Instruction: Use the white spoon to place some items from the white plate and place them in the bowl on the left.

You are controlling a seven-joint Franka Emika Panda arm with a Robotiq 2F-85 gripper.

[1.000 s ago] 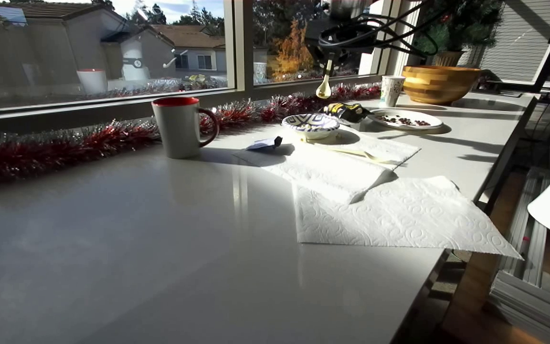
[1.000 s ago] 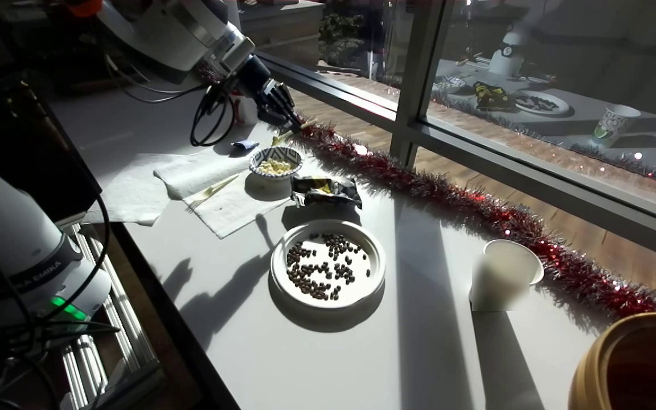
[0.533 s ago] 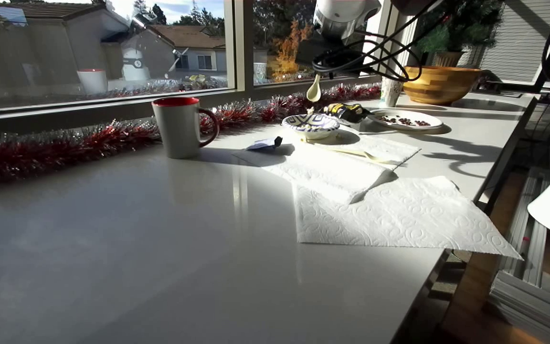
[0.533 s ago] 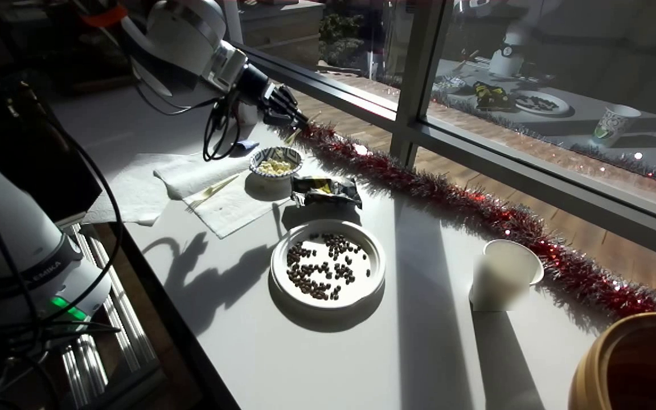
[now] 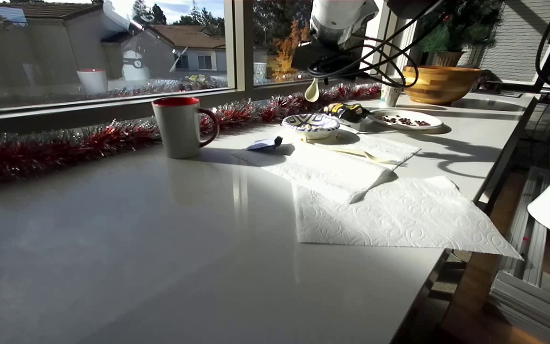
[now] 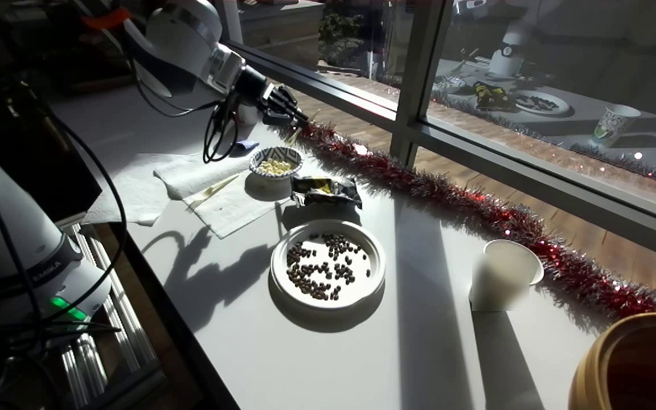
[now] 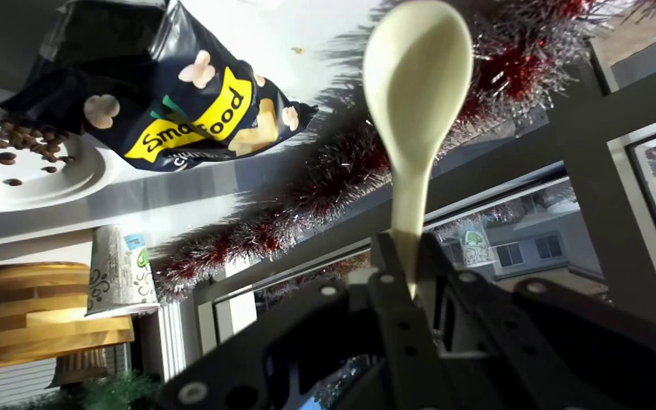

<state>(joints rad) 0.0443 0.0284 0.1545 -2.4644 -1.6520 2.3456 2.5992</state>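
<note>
There is one cream-coloured spoon (image 7: 416, 131), one round white plate (image 6: 378, 266), one small patterned bowl (image 6: 274, 153), one striped wooden bowl (image 5: 439, 86), one red-rimmed mug (image 5: 177, 131), one printed paper cup (image 7: 123, 270).

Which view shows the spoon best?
Wrist view: the spoon is largest there, scoop unobstructed, handle pinched in the claw. In the exterior views it's only a small hanging scoop or a thin, faint sliver.

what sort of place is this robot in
Likely a home or office room, perhaps at holiday time: red and silver tinsel runs along the window frame, and a red-rimmed mug and a snack bag sit on the tabletop.
</note>
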